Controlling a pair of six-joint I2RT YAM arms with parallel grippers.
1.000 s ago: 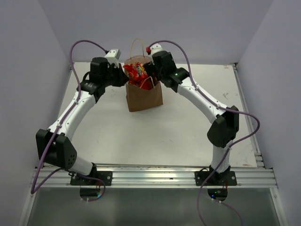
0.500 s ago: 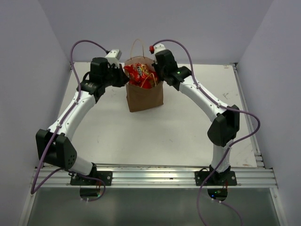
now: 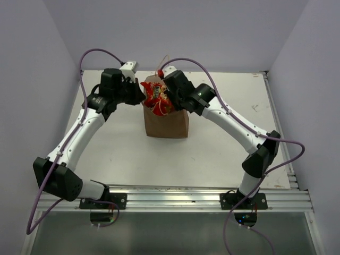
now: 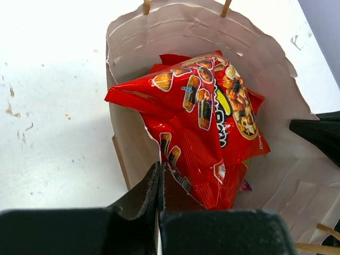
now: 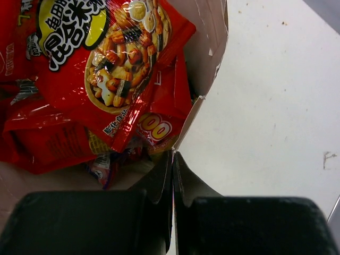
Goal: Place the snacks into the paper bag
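The brown paper bag [image 3: 166,125] stands at the back middle of the table, leaning a little. Red snacks [image 3: 155,95] stick out of its mouth. My left gripper [image 3: 141,95] is shut on the bag's left rim, and my right gripper [image 3: 172,100] is shut on the right rim. In the left wrist view the gripper [image 4: 160,166] pinches the paper bag's edge [image 4: 127,143] beside a large red packet [image 4: 207,122]. In the right wrist view the gripper [image 5: 172,154] pinches the bag's rim [image 5: 210,48] next to red packets [image 5: 106,64]. A purple packet [image 5: 103,167] peeks out underneath.
The bag's twisted handles [image 4: 227,6] rise at its far rim. The white table [image 3: 127,154] carries small marks and ends in a metal rail [image 3: 175,196] at the near edge. Grey walls close in on three sides.
My right gripper has shut on the bag's right rim. The bag has shifted slightly nearer and tilted, and both arms have moved with it.
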